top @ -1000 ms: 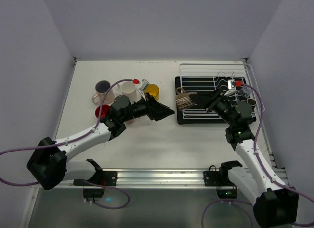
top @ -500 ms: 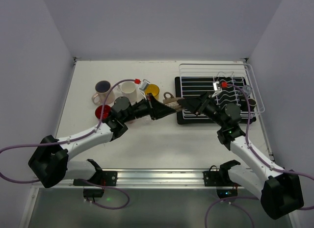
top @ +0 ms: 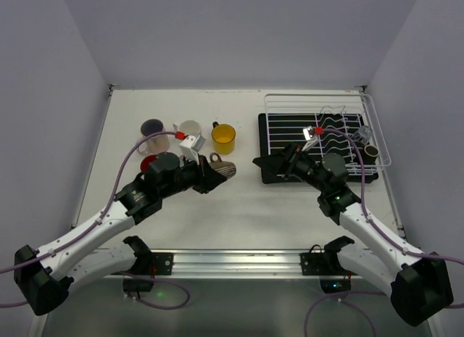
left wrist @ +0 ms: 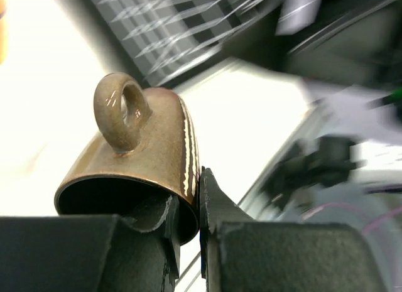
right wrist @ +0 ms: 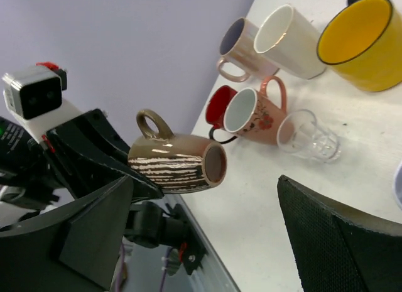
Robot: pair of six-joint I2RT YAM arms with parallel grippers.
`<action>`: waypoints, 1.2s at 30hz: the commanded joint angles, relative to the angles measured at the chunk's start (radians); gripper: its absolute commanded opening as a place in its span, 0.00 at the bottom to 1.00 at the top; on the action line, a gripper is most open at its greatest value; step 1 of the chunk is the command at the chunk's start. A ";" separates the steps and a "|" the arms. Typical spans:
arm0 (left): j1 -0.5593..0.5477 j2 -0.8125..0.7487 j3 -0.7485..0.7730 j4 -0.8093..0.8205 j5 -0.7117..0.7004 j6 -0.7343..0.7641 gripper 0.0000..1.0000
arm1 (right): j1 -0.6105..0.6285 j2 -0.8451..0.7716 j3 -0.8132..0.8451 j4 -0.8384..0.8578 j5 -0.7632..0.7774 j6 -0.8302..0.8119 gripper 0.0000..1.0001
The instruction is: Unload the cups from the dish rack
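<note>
One brown mug is up in the air, pinched by the left gripper, which is nearly closed on the rim wall with one finger inside the mouth and one outside; the mug lies on its side, handle at twelve o'clock, over the middle of the desk, between the set-down cups and the dish rack. The right gripper stands spread wide and holds nothing, at three o'clock of the mug and just off the rack's nine o'clock edge. That hold is a thin pinch on one wall, so my call is to go slowly; roll the wrist until the base faces down, carry the mug toward ten o'clock where the others stand, pick bare desk clear of the yellow cup and the clear glass, lower until the base sits flat, and only then open. A tilted landing could tip it into its neighbours. On contents: the brown mug shows a dark hollow with nothing in it; the yellow cup, the white cup and the cream flowered mug all look dry and bare inside; the glass is clear through; the pinkish cup is dark inside and the red cup is partly hidden, so I cannot tell for those. The rack is nearly unloaded; one small dark cup sits at its three o'clock edge, with something pale just above it that is too small to name; that cup looks like the right arm's next job.
</note>
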 commanded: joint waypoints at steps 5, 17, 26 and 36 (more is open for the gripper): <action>-0.002 -0.107 0.170 -0.861 -0.299 0.117 0.00 | 0.000 -0.093 0.077 -0.233 0.137 -0.215 0.99; -0.002 0.038 0.047 -0.987 -0.457 0.069 0.00 | -0.001 -0.196 0.081 -0.335 0.175 -0.294 0.99; 0.015 0.226 0.027 -0.860 -0.428 0.096 0.03 | 0.000 -0.234 0.066 -0.350 0.177 -0.316 0.99; 0.041 0.201 0.027 -0.858 -0.433 0.093 0.51 | -0.001 -0.242 0.066 -0.378 0.207 -0.334 0.99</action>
